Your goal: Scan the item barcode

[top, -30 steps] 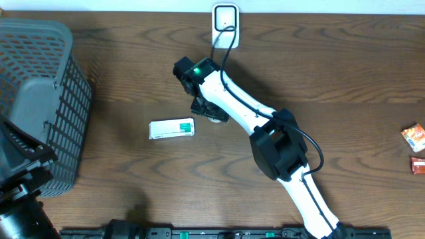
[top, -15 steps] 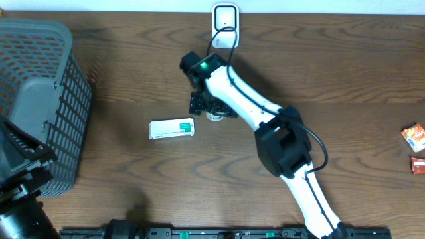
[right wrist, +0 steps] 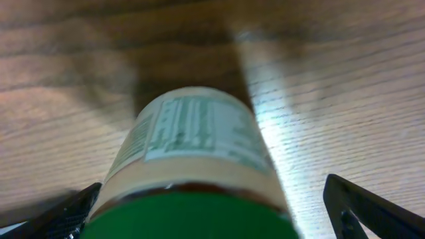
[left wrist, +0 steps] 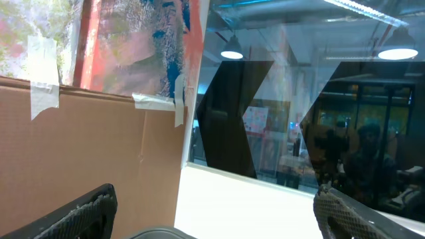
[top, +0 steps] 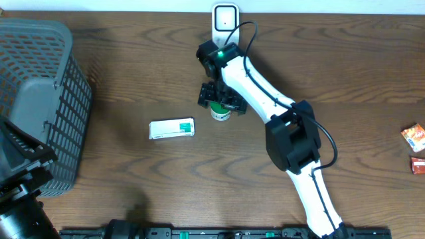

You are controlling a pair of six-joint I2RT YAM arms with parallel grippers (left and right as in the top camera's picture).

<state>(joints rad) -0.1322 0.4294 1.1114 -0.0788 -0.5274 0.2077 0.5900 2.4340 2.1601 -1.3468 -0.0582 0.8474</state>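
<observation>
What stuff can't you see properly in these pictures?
- Bottle, right wrist view: the label writing is blurred because the camera is too close, so no barcode can be read.
- Same bottle, overhead view: partly hidden under the right gripper.
- White box, overhead view: the print is too small to read.
- Red packet, overhead view: cut off by the right edge.

The right arm (top: 262,96) is extended toward 11 o'clock, the right gripper (top: 222,99) pointed downward, jaws spread wide. The left gripper (left wrist: 212,216) is likewise parted.
</observation>
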